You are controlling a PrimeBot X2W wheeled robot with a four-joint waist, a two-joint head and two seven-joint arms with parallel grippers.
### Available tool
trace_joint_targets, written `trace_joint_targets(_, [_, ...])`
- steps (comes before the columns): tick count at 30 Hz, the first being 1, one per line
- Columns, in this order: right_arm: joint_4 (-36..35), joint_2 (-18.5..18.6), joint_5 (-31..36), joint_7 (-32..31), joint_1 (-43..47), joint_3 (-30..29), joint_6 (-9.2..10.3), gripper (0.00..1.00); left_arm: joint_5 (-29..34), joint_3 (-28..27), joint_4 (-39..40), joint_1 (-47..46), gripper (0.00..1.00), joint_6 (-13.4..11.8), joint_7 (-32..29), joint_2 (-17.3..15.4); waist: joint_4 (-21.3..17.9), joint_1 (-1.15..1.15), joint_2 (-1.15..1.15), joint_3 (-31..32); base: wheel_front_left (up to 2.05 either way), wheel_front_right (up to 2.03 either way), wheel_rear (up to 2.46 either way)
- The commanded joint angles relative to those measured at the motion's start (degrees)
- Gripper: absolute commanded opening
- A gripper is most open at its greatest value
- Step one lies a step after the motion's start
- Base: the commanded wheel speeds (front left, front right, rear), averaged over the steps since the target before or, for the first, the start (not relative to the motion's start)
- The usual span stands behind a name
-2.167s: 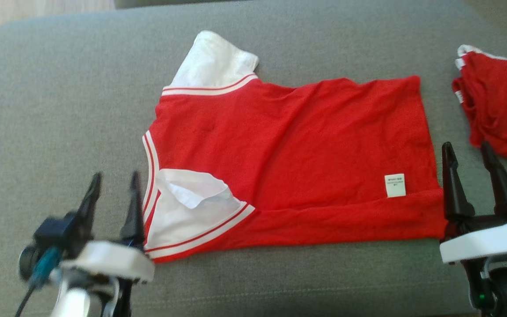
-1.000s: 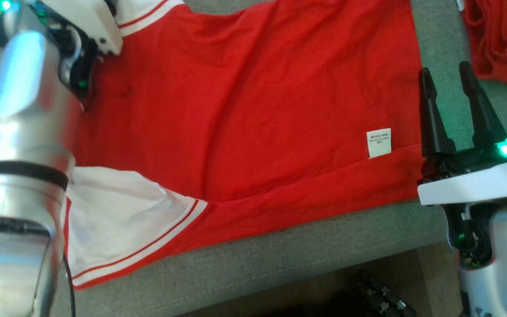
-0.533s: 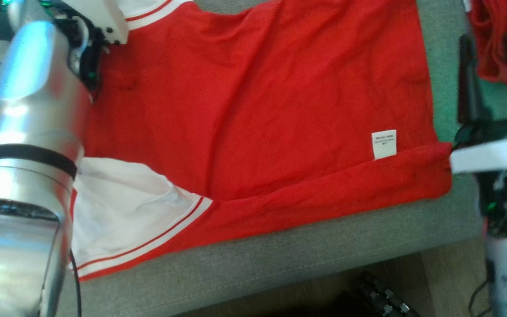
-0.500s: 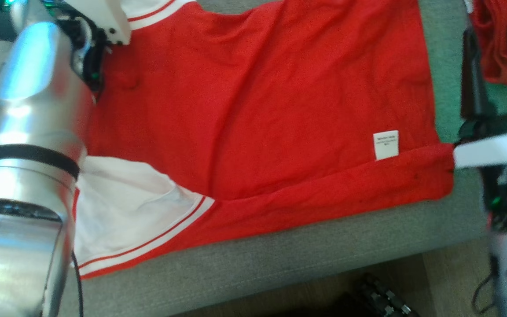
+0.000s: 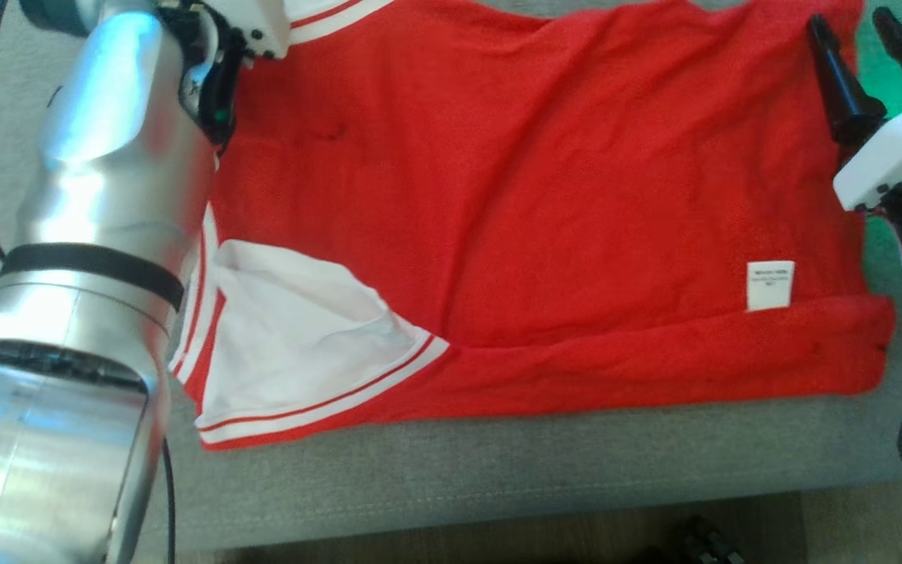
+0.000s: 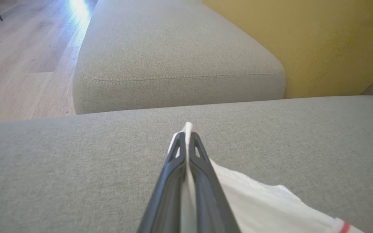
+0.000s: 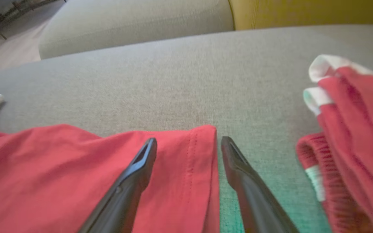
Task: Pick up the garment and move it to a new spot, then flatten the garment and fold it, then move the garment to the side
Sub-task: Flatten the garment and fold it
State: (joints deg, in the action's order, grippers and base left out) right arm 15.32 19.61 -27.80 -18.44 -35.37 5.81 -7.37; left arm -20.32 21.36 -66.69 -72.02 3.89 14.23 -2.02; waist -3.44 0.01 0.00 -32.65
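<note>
The left claw (image 6: 186, 137) is clamped on the white sleeve (image 6: 254, 200) of the red shirt (image 5: 529, 196), which lies spread flat on the grey cushion (image 5: 498, 478) (a small white label (image 5: 770, 285) shows near its hem). The right claw (image 7: 189, 142) hangs with its fingers apart, straddling the shirt's far hem corner. Near it, to the right, lies another crumpled red garment (image 7: 351, 129).

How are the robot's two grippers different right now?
The left gripper is shut, pinching the white sleeve of the garment; the right gripper is open, gripping nothing. The left gripper's fingers press together; the right gripper's stand apart, one each side of the red hem. Both have long dark fingers.
</note>
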Motion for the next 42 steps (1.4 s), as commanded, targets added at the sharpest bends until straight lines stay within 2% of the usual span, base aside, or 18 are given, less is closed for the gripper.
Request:
trace_joint_targets(1, [0.12,1.63,-0.78,-1.66,-1.23,0.74,-0.12,1.0,-0.53,-0.56,2.14,-2.15,0.0,0.27,0.65,-1.52,1.04,-0.01,0.0,-0.19,0.0,0.0,0.0])
trace_joint_targets(7, [4.53,2.75,-1.87,-4.94,-3.93,1.52,-0.12,1.0,-1.12,-0.15,3.83,-1.69,0.0,0.53,0.73,-1.18,2.14,-0.01,0.0,-0.09,0.0,0.0,0.0])
trace_joint_targets(8, [5.25,2.64,-2.36,-5.52,-4.33,1.46,-0.12,0.49,-1.2,-0.13,4.19,-1.56,0.0,0.53,0.74,-1.14,2.26,-0.01,0.0,-0.02,0.0,0.0,0.0])
trace_joint_targets(9, [5.85,2.68,-2.66,-6.22,-4.7,1.67,-0.12,0.07,-1.3,-0.15,4.55,-1.41,0.0,0.51,0.74,-1.12,2.37,-0.01,0.0,0.06,0.0,0.0,0.0])
trace_joint_targets(10, [6.25,2.83,-2.76,-6.65,-5.1,1.82,-0.12,0.0,-1.39,-0.14,4.83,-1.26,0.0,0.51,0.75,-1.1,2.5,-0.01,0.0,0.13,0.0,0.0,0.0])
trace_joint_targets(14, [6.07,2.99,-3.28,-6.19,-6.58,1.45,-0.12,0.0,-1.57,-0.33,6.64,-0.88,0.0,0.31,0.75,-1.05,2.84,-0.01,0.0,0.48,0.0,0.0,0.0])
trace_joint_targets(19, [3.18,2.83,-3.11,-2.19,-7.0,0.21,-0.12,0.0,-1.77,-1.23,10.2,-0.1,0.0,-0.02,0.76,-1.28,3.03,-0.01,0.0,1.23,0.0,0.0,0.0])
trace_joint_targets(29, [-0.67,1.69,-6.2,3.06,-2.27,-1.84,-0.12,0.0,-2.36,-3.2,19.69,5.82,0.0,-0.47,0.76,-2.64,3.1,-0.01,0.0,3.63,0.0,0.0,0.0])
trace_joint_targets(37, [-8.93,0.87,-12.97,4.17,8.6,-5.8,-0.12,0.0,-1.98,-5.02,40.27,21.99,0.0,-2.61,0.76,-4.42,3.72,-0.01,0.0,6.51,0.0,0.0,0.0])
trace_joint_targets(40, [-12.17,0.2,-14.58,3.25,13.27,-7.57,-0.12,0.0,-1.61,-4.71,49.41,29.97,0.0,-4.36,0.49,-5.52,3.81,-0.01,0.0,7.53,0.0,0.0,0.0])
trace_joint_targets(41, [-13.69,-0.67,-15.43,2.19,16.08,-8.79,-0.12,0.0,-1.5,-4.38,55.9,35.29,0.0,-5.62,-0.52,-6.22,3.79,-0.01,0.0,8.04,0.0,0.0,0.0])
trace_joint_targets(42, [-14.36,-1.02,-15.53,1.7,17.33,-9.25,-0.12,0.0,-1.49,-4.2,59.02,37.98,0.0,-6.26,-1.21,-6.59,3.76,-0.01,0.0,8.24,0.0,0.0,0.0])
